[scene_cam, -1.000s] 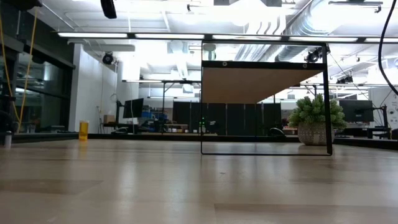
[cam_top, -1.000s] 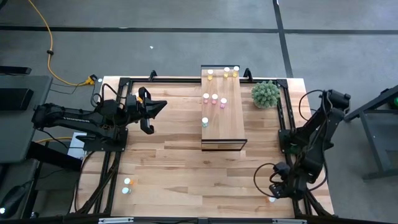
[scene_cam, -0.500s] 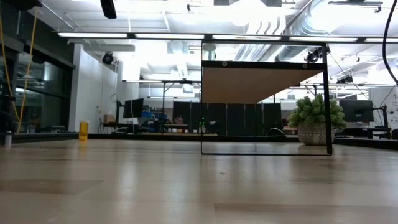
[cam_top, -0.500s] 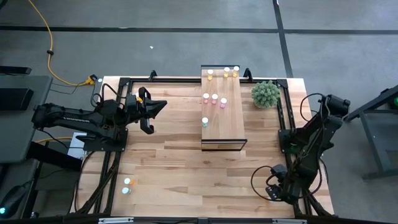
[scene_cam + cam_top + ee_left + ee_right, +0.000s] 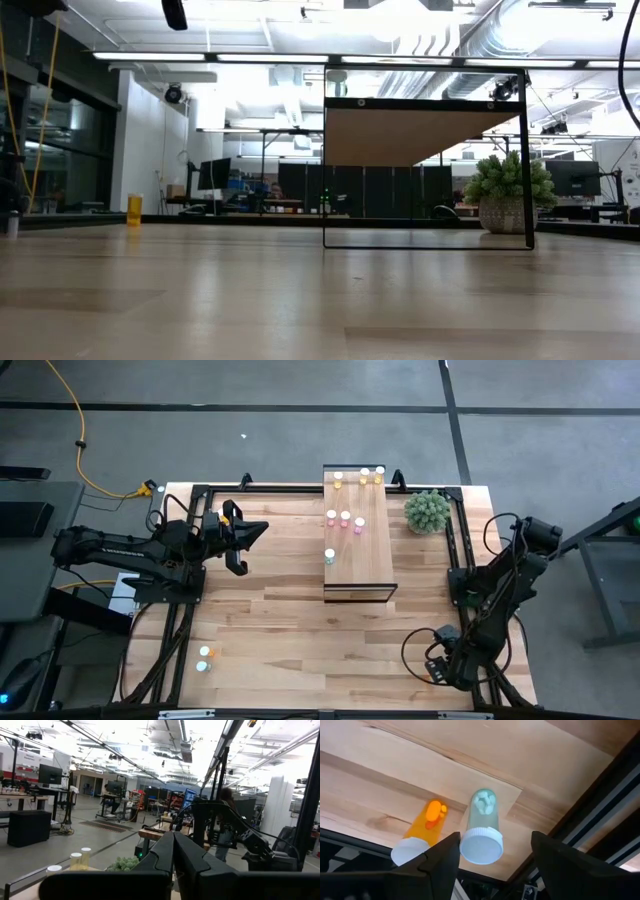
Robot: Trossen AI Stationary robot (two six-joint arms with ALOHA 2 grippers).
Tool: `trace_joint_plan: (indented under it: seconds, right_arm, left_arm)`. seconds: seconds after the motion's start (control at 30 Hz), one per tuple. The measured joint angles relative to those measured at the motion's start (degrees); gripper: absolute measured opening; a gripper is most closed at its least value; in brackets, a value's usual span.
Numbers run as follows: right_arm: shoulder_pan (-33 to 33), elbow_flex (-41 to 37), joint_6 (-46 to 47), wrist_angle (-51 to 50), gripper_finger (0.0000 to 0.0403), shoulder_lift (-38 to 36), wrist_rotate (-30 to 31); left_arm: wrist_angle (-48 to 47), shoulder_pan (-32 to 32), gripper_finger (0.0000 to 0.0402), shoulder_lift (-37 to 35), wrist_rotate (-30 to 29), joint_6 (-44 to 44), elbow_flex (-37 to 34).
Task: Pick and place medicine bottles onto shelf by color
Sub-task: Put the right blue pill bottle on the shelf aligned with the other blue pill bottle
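The shelf (image 5: 358, 550), a pale board in a dark frame, stands at the table's far middle with yellow (image 5: 364, 475), pink (image 5: 345, 520) and blue-green (image 5: 329, 556) medicine bottles upright on it. My right gripper (image 5: 440, 665) hangs open, pointing down, over the table's near right corner. Below it stand an orange bottle (image 5: 422, 832) and a pale blue-green bottle (image 5: 482, 827), white caps up; the blue-green one is between my open fingers (image 5: 442, 857), untouched as far as I can see. My left gripper (image 5: 245, 535) waits shut above the table's left side.
Two more bottles, orange (image 5: 208, 652) and blue-green (image 5: 202, 665), stand near the table's near left corner. A potted plant (image 5: 428, 510) sits right of the shelf. The dark table frame rail (image 5: 600, 805) runs close beside my right gripper.
My right gripper has sunk toward the table at the near right corner and now covers the bottles there in the high view.
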Motion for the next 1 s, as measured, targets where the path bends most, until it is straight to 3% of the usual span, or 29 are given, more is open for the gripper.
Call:
trace_joint_plan:
  seconds: [0.47,0.73,1.0]
  right_arm:
    - [-1.11,0.00,0.13,0.26,0.0110,0.02,-0.07]
    - [-1.11,0.00,-0.68,1.78,0.0108,-0.61,-0.13]
    - [-1.07,0.00,-1.51,-2.83,0.0108,-8.25,3.00]
  left_arm:
    - [-0.04,0.00,0.0000,0.00,0.00,0.02,0.00]
    - [-0.03,0.00,0.0000,-0.01,-0.02,0.48,0.00]
    - [-0.03,0.00,0.0000,0.00,-1.11,0.50,0.01]
